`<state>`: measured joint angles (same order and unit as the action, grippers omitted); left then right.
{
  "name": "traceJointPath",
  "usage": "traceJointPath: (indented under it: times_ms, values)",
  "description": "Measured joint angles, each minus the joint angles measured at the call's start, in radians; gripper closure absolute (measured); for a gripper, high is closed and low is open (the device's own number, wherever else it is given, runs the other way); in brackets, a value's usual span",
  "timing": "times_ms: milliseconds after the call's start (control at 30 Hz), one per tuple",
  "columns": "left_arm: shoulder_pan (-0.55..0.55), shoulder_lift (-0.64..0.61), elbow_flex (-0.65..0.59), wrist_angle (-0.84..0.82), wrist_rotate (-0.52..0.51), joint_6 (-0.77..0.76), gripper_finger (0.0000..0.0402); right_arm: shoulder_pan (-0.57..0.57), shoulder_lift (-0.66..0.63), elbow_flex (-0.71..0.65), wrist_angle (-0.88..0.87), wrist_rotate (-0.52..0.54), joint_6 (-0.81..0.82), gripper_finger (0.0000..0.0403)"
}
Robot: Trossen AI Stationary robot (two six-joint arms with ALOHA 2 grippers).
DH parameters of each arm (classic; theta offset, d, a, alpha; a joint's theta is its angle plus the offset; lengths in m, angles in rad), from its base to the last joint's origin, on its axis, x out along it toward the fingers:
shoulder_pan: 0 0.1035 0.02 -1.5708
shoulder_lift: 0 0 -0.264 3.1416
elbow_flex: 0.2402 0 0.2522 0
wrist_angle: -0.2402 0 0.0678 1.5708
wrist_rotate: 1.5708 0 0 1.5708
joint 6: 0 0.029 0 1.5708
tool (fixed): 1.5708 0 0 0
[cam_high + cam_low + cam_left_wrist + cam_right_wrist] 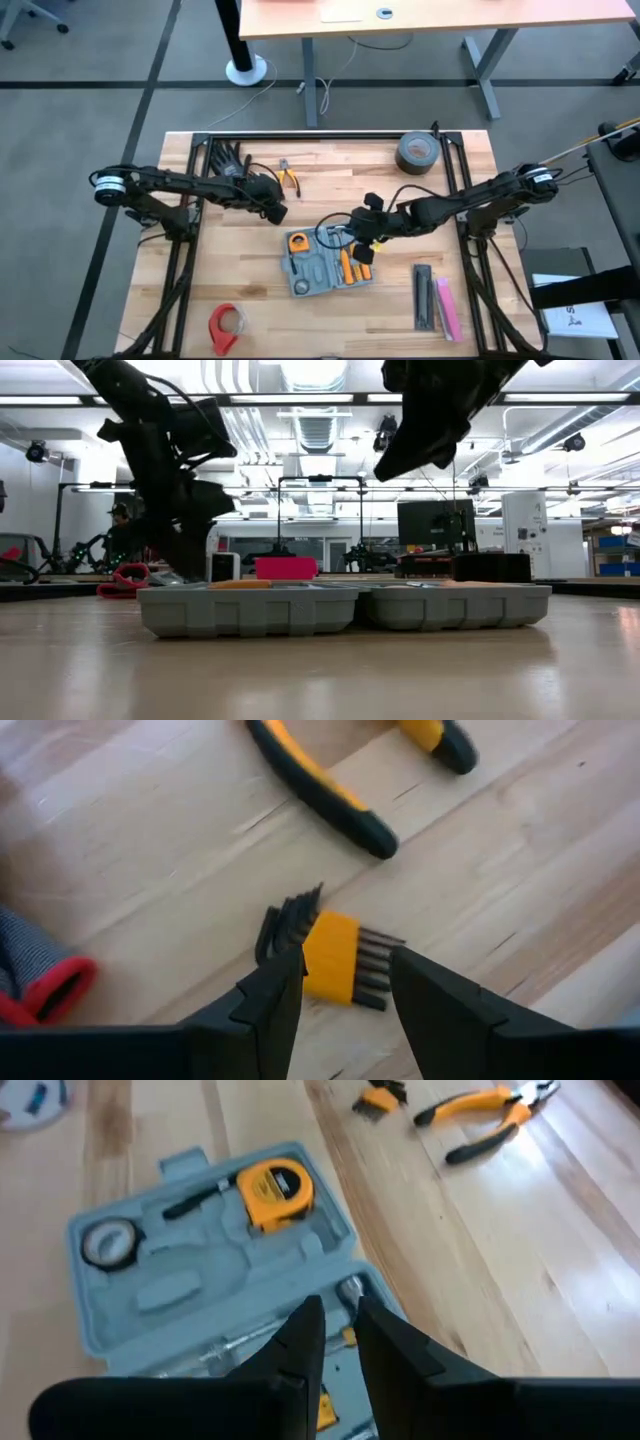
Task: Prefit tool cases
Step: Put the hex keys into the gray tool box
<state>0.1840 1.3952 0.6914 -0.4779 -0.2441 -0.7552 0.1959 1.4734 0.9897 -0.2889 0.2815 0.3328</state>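
Hovering low over the bench, your left gripper (pixel 340 995) has its fingers parted around a small orange-sleeved set of hex keys (pixel 330 955) that lies flat on the wood; the fingers straddle it without visibly pinching it, so nothing is held there. Just beyond that set lie the orange-handled pliers (pixel 330 795), also loose on the wood, and a grey glove with a red cuff (pixel 35 975) sits off to one side. Your right gripper (pixel 338 1345) hangs above the tool case (pixel 200 1270) with its fingers drawn close together, only a narrow gap between them, and you cannot see anything caught in that gap. From above, the case (pixel 325 262) lies open near the middle of the table (pixel 470 335), between the two arms, and the level view shows its two halves resting flat side by side. As for progress, you can judge the job as partly done: an orange tape measure (pixel 275 1192) is seated in its slot, a round gauge-like piece (pixel 108 1243) sits in another, and orange-handled tools (pixel 352 268) fill part of the other half. Several moulded slots look bare, and the hex keys and pliers are not yet in the case. A roll of dark tape (pixel 418 152), a red tape dispenser (pixel 226 325) and the black and pink bars (pixel 436 298) lie well apart from it.
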Motion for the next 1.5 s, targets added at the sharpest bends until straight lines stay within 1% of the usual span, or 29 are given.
traceJointPath:
  times_ms: [167,333,533,667,700,900,1000,1300,1500]
  values:
    - [0.006,-0.001,0.0,-0.021,0.0,-0.003,0.0239,0.0,0.0,-0.001,0.045,0.007,0.0,0.0347]
    - [0.022,-0.001,0.0,-0.032,0.0,0.004,0.0229,0.0,0.0,-0.004,0.049,0.007,0.009,0.0343]
    - [0.072,-0.001,0.0,-0.039,-0.001,0.047,0.0227,0.0,0.0,-0.005,0.077,0.007,0.006,0.0354]
    - [0.107,-0.001,0.0,-0.037,0.0,0.106,0.0232,0.0,0.001,-0.005,0.104,0.007,-0.003,0.0359]
    - [0.115,0.002,0.0,-0.034,0.008,0.121,0.0234,0.0,0.001,-0.005,0.109,0.007,-0.003,0.0359]
    - [0.169,0.026,0.001,0.025,0.153,0.243,0.0241,0.003,0.001,-0.005,0.162,0.007,-0.002,0.0351]
    - [0.193,0.035,0.001,0.044,0.196,0.276,0.0241,0.005,0.001,-0.005,0.171,0.007,0.009,0.0348]
    - [0.232,0.068,0.001,0.026,0.23,0.32,0.0226,0.022,0.001,-0.002,0.168,-0.004,0.016,0.0359]
    - [0.244,0.104,0.001,0.033,0.26,0.328,0.0224,0.022,0.001,-0.002,0.174,-0.003,0.016,0.0353]
